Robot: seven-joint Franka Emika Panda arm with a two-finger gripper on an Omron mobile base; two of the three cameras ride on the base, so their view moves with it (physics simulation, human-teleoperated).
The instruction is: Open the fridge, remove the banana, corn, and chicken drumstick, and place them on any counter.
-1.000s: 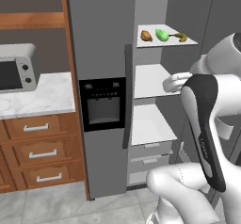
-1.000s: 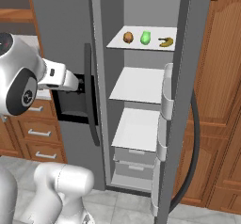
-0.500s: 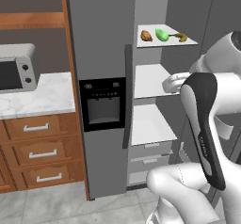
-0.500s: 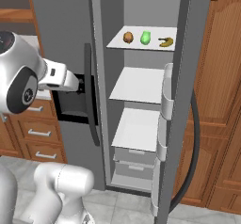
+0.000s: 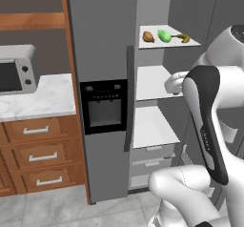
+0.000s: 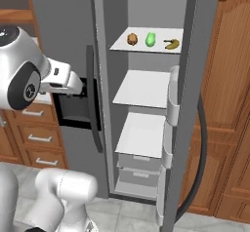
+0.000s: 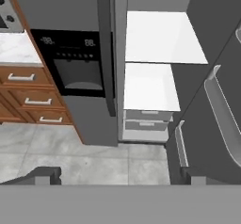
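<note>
Right base view: one fridge (image 6: 141, 104) is seen with its right door swung open, and its top shelf (image 6: 146, 45) is taken as the landmark. On that shelf three items lie in one row, well apart from the tabletop (image 5: 38, 97). One banana (image 6: 171, 44) lies at the right end; it is judged soft, to be gripped at mid-length. One corn (image 6: 150, 39) lies in the middle, judged firm. One chicken drumstick (image 6: 132, 39) lies at the left end, probably slippery. The tool (image 7: 117, 175) is open wide and holds nothing.
</note>
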